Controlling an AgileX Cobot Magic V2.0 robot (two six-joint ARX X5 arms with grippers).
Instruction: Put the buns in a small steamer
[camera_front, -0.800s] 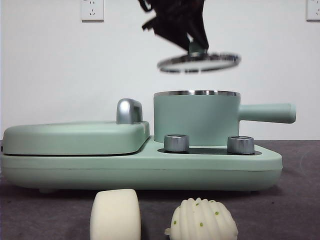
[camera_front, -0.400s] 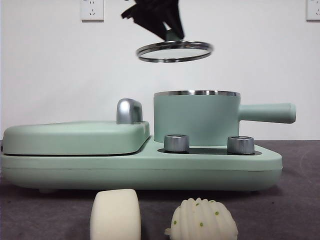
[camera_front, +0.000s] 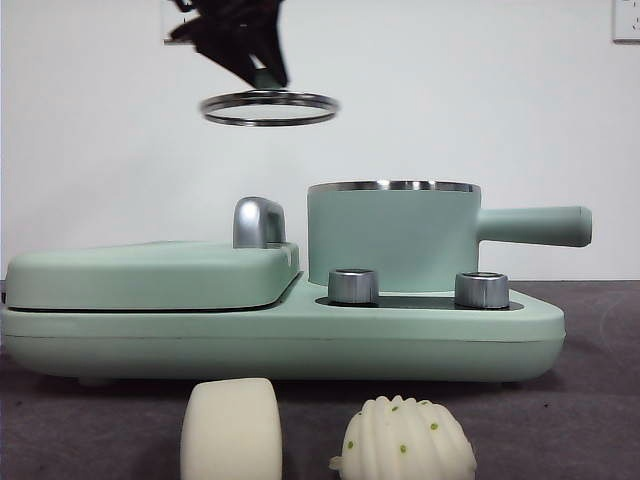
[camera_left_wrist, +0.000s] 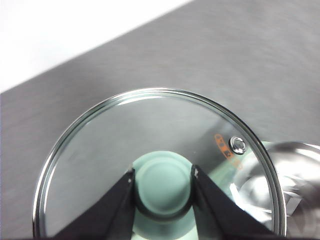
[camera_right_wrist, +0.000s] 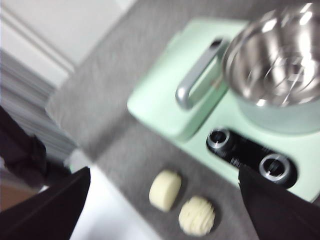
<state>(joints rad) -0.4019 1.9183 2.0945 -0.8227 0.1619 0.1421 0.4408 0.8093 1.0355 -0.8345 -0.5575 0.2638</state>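
The left hand (camera_left_wrist: 162, 182) pinches the lid (camera_left_wrist: 160, 165) by its green knob (camera_left_wrist: 162, 185), high above the griddle (camera_front: 150, 275); its orange print is unreadable. The right hand (camera_right_wrist: 160, 200) hangs spread wide. 2 buns (camera_front: 232, 428) (camera_front: 405, 440) sit on the desk (camera_front: 590, 400) before the open small steamer (camera_front: 395, 235).

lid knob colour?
Mint green; the lid knob, gripped by the left tool, shows best in left wrist view.

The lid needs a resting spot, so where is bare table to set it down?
Bare grey table lies below the lid held by the left tool. Another patch is right of the ridged bun. It is crowded between the appliance and the smooth bun.
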